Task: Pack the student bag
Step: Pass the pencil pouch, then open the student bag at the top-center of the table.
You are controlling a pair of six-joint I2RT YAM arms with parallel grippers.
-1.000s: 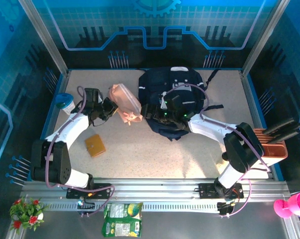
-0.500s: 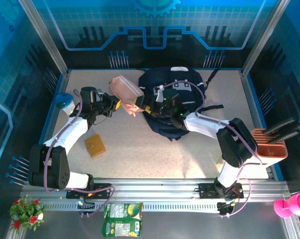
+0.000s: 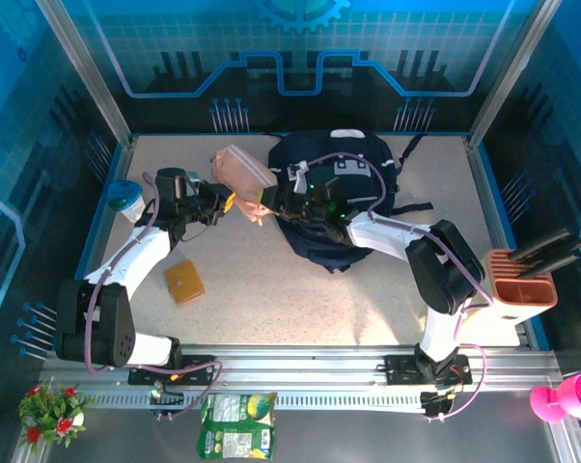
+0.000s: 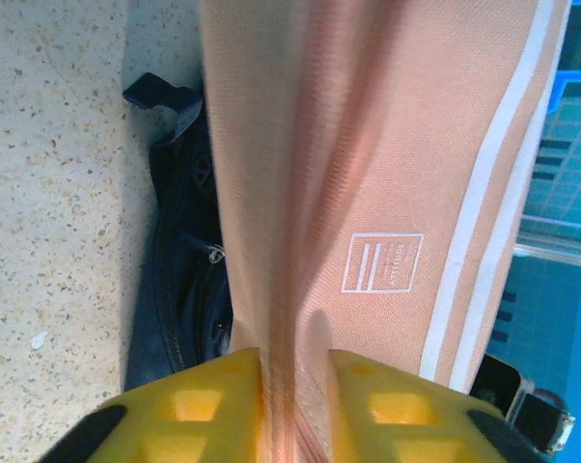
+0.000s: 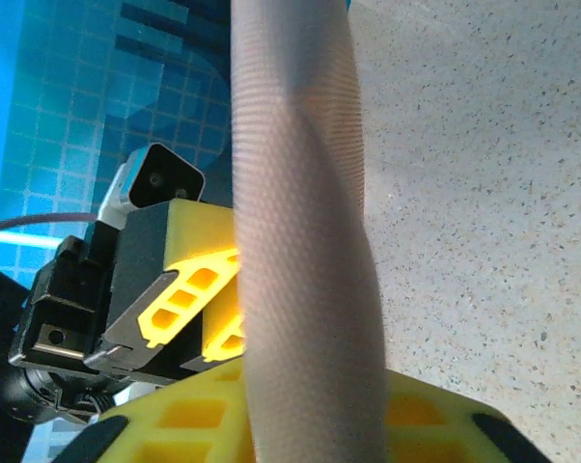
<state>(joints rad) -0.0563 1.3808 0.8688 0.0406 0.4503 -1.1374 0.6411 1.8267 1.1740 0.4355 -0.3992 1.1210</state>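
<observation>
Top external view shows the pink fabric pencil pouch pinched narrowly by both left gripper and right gripper, so the left should let go only once the right grips firmly, before swinging right to the large dark navy fabric backpack lying far-centre.
</observation>
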